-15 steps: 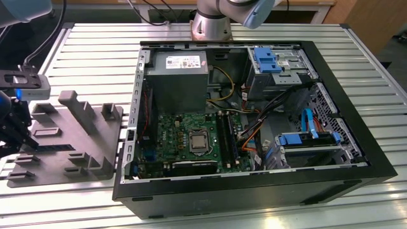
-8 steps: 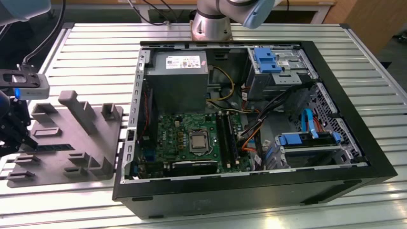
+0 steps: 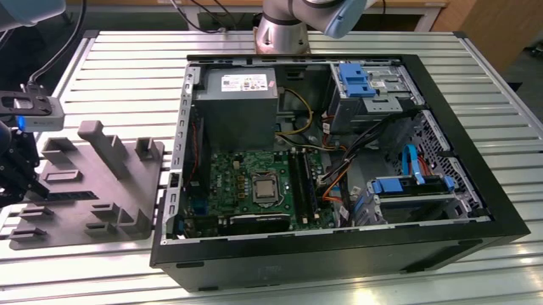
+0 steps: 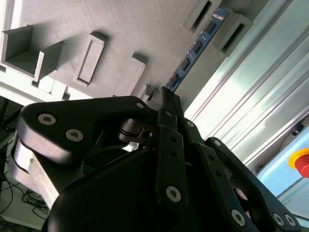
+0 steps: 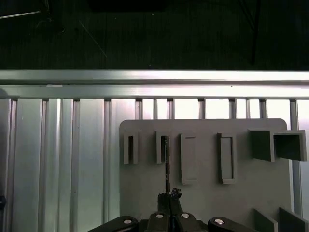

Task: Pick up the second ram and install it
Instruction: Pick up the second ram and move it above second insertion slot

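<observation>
The gray fixture is seen behind the second ram (image 4: 197, 47), pinched by the claw (image 4: 166, 98); chips are shown in the second wrist view, its thin edge in the first wrist view.

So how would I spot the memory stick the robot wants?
Find the open computer case, then look to the exterior view's left at the gray fixture. In the second wrist view, the second ram is pinched between the gripper's closed fingers. It's the only thin strip with small dark chips in a row; everything around it is plain gray.
</observation>
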Controlling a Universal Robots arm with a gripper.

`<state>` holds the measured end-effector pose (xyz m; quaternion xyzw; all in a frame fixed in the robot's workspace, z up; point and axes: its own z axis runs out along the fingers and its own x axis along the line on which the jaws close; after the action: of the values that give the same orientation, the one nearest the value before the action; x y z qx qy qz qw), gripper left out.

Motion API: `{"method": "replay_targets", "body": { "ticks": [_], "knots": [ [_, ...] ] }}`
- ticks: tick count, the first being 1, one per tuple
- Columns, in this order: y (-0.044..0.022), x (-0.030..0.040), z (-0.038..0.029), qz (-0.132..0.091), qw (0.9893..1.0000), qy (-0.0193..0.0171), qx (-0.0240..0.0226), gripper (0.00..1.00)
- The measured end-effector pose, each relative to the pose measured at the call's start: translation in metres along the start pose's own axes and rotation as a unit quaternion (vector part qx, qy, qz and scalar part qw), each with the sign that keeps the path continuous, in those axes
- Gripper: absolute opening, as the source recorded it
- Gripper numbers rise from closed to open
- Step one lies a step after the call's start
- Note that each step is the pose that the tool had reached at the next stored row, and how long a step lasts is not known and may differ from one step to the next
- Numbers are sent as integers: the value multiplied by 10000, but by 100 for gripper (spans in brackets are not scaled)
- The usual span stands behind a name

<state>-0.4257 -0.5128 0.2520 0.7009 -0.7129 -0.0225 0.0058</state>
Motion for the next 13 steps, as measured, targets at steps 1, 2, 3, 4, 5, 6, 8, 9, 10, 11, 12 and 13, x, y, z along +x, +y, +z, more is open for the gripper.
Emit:
{"method": "replay_targets", "body": {
  "ticks": [1, 2, 3, 4, 5, 6, 8, 9, 10, 11, 12, 13],
  "knots": [
    [1, 0, -3, 0, 10000, 0, 0, 12],
    [3, 0, -6, 0, 10000, 0, 1, 12],
    [4, 0, -8, 0, 10000, 0, 1, 12],
    [5, 0, -11, 0, 10000, 0, 2, 12],
    [6, 0, -13, 0, 10000, 0, 3, 12],
    [7, 0, -16, 0, 10000, 0, 3, 12],
    [9, 0, -20, 0, 10000, 0, 4, 12],
    [10, 0, -21, -1, 10000, 0, 4, 12],
    [11, 0, -23, 0, 10000, 0, 5, 12],
    [11, -1, -25, 0, 10000, 0, 5, 12],
    [11, 0, -26, 0, 10000, 0, 5, 12],
    [12, 0, -28, -1, 10000, 0, 5, 12]
  ]
}}
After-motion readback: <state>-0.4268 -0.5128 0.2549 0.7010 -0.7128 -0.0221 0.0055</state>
